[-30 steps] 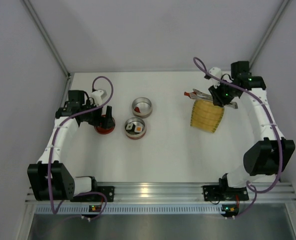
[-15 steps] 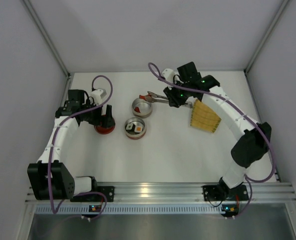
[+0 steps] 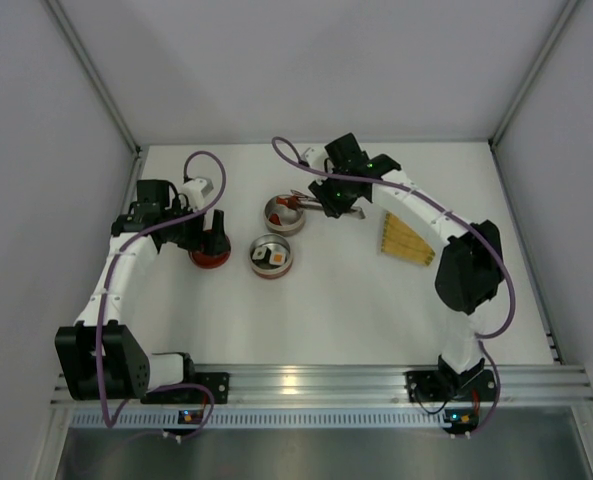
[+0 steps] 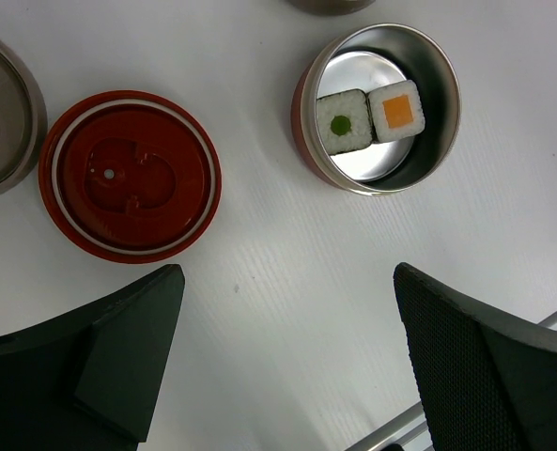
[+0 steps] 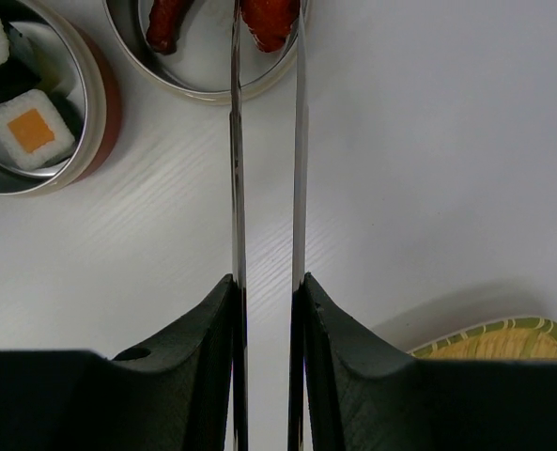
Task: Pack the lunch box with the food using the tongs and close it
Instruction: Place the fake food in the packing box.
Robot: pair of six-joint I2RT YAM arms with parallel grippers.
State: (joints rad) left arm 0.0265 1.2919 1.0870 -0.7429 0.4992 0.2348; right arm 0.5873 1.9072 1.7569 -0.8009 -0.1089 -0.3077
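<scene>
My right gripper (image 5: 267, 282) (image 3: 332, 196) is shut on the tongs (image 5: 235, 141), squeezing their two thin arms. The tong tips hold a red piece of food (image 5: 270, 19) over the upper steel tin (image 5: 203, 70) (image 3: 284, 213) of the lunch box. Another red piece (image 5: 163, 23) lies inside that tin. The lower red-sided tin (image 4: 379, 108) (image 3: 272, 255) holds two white sushi blocks, one green-centred (image 4: 342, 122) and one orange-topped (image 4: 395, 110). The red lid (image 4: 131, 175) (image 3: 210, 259) lies flat under my open, empty left gripper (image 4: 287, 376) (image 3: 214, 238).
The yellow woven tray (image 3: 408, 237) (image 5: 494, 340) lies right of the tins and of the right gripper. A grey metal lid (image 4: 1, 113) shows at the left edge of the left wrist view. White walls enclose the table on three sides.
My right arm has swung left from the yellow tray to the upper tin, carrying the tongs. The left arm has stayed still.
</scene>
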